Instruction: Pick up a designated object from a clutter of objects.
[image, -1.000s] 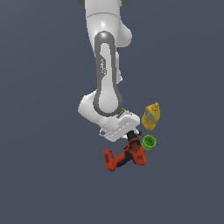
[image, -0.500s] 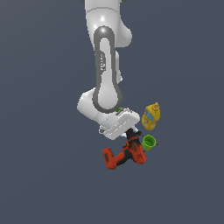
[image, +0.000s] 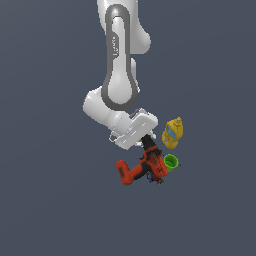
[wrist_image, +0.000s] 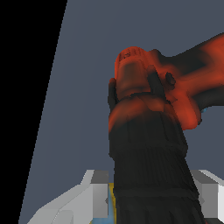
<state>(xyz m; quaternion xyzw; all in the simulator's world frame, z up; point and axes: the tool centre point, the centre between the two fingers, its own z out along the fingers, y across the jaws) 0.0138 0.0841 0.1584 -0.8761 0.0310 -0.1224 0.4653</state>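
The red-orange power drill (image: 141, 169) with black trim hangs under my gripper (image: 149, 145), its handle and battery end pointing to the exterior view's left. In the wrist view the drill's black front barrel (wrist_image: 148, 162) sits between my white fingers (wrist_image: 94, 199) and the red body (wrist_image: 175, 83) reaches away from the camera. The jaws are shut on the barrel. The rest of the clutter lies close on the exterior view's right.
A yellow mustard bottle (image: 173, 133) stands just right of my hand in the exterior view. A bright green cup (image: 171, 161) touches or nearly touches the drill's right side. A tiny dark gadget (image: 153, 179) peeks out below the drill. The floor is plain dark grey.
My hand and the drill have risen a little together. The yellow bottle and the green cup have stayed where they were.
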